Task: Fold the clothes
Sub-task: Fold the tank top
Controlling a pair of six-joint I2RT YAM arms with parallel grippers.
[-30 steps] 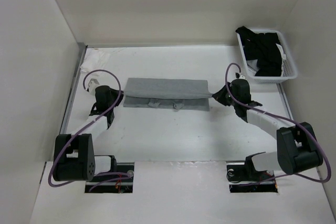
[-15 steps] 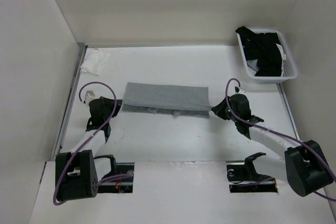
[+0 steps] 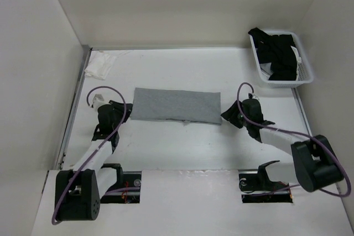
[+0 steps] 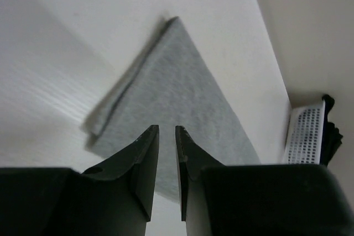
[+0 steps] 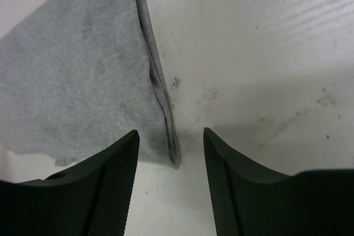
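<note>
The grey tank top (image 3: pixel 176 106) lay folded into a long, flat band across the middle of the white table (image 3: pixel 182 153), its long axis running left to right between the two arms and its short ends facing one gripper each. Neither arm was clearly the nearer. The left gripper (image 3: pixel 123 112) sat low just off the band's left end, and the right gripper (image 3: pixel 228 113) sat just off its right end. From the left wrist, the fingers (image 4: pixel 145 153) stood only a narrow slit apart with nothing between them, and the cloth stretched away directly ahead. From the right wrist, the jaws stood wide and empty, and the band's layered right edge ran straight into the gap between them. A further fold would probably have to carry one short end along that axis toward the other, so either arm could have started it from its own end. Well off to the far right, a white basket (image 3: pixel 306 75) held black garments (image 3: pixel 279 51). A small white cloth (image 3: pixel 99 67) lay crumpled near the far left corner.
</note>
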